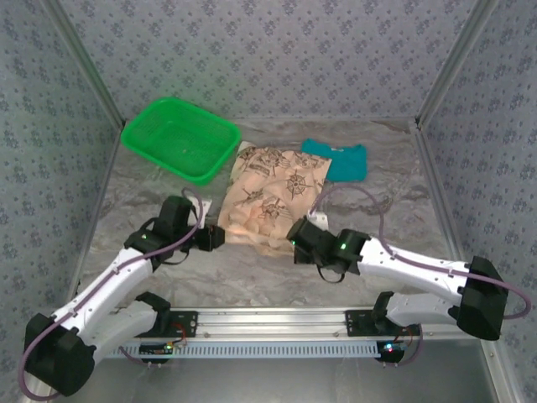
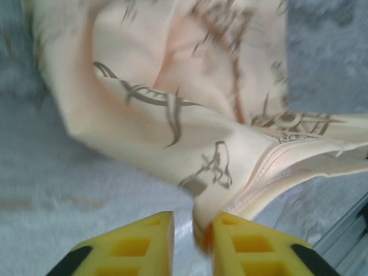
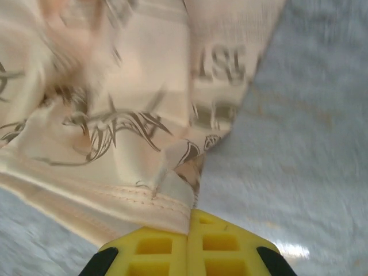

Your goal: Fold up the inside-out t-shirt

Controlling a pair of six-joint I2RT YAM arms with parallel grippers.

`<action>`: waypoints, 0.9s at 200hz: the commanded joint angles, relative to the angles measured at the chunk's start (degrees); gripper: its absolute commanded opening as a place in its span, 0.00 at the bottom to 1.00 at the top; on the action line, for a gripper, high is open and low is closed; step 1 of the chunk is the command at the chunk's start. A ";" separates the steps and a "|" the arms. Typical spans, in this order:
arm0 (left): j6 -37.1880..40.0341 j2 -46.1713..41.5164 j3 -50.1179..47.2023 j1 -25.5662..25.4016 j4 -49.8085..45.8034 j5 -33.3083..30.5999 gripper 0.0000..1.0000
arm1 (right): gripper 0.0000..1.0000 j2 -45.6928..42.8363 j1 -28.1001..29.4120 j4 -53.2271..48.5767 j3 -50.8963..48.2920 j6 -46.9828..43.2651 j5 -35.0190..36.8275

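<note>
Marbled grey table (image 1: pixel 252 273) between patterned walls, with a green basket (image 1: pixel 132 138) at the far left and a teal garment (image 1: pixel 340 159) at the far right. Between them lies the t-shirt (image 1: pixel 273 197), a rumpled oblong, print up, its near edge towards the arms. The right gripper (image 3: pixel 188 221) is at the near right corner, jaws pressed together on the stitched hem. The left gripper (image 2: pixel 192 221) is at the near left corner with jaws narrow. The hem sits between them against one finger, but a sliver of gap shows, so I cannot tell whether it grips. The step looks like pulling the raised near hem towards the arms and letting it go, to spread the shirt. Next, both grippers should let the hem down level on the table near the arms and open, so the cloth does not skew or slip
</note>
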 commanded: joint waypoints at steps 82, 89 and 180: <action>-6.00 20.61 18.72 -0.67 -1.30 1.30 0.57 | 0.43 -6.86 -19.90 3.40 1.62 -20.04 -20.43; -5.73 22.68 19.39 -1.07 -0.28 1.05 0.57 | 0.44 -5.78 -20.78 5.47 1.65 -22.43 -20.51; -5.89 37.66 14.76 -4.07 1.34 -3.83 0.57 | 0.30 22.89 -8.52 11.74 5.40 -28.20 -15.26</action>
